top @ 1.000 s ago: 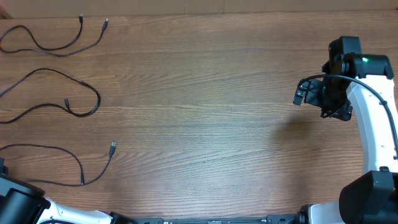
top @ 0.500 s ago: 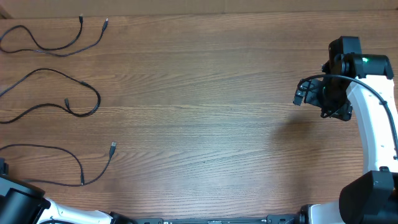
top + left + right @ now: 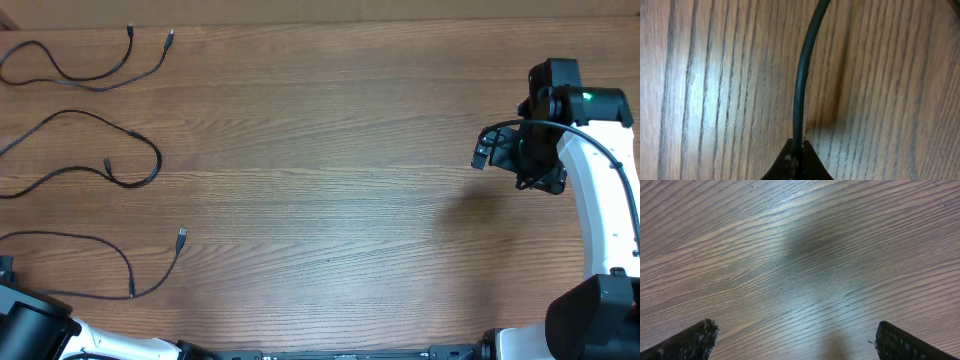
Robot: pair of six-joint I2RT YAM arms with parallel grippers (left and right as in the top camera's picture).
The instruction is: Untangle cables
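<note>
Three black cables lie apart along the table's left side in the overhead view: a top cable point(image 3: 85, 82), a middle cable point(image 3: 120, 178) and a bottom cable point(image 3: 120, 255) with a USB plug point(image 3: 181, 236). My left gripper point(image 3: 796, 161) is shut on a black cable point(image 3: 801, 85) that runs away over the wood; in the overhead view it sits at the lower left edge point(image 3: 5, 268). My right gripper point(image 3: 485, 153) hovers open and empty above bare wood at the right; its fingertips show in the right wrist view point(image 3: 795, 337).
The wooden table point(image 3: 330, 150) fills the view. The right arm point(image 3: 600, 190) stands along the right edge. The left arm's base point(image 3: 40, 335) is at the bottom left corner.
</note>
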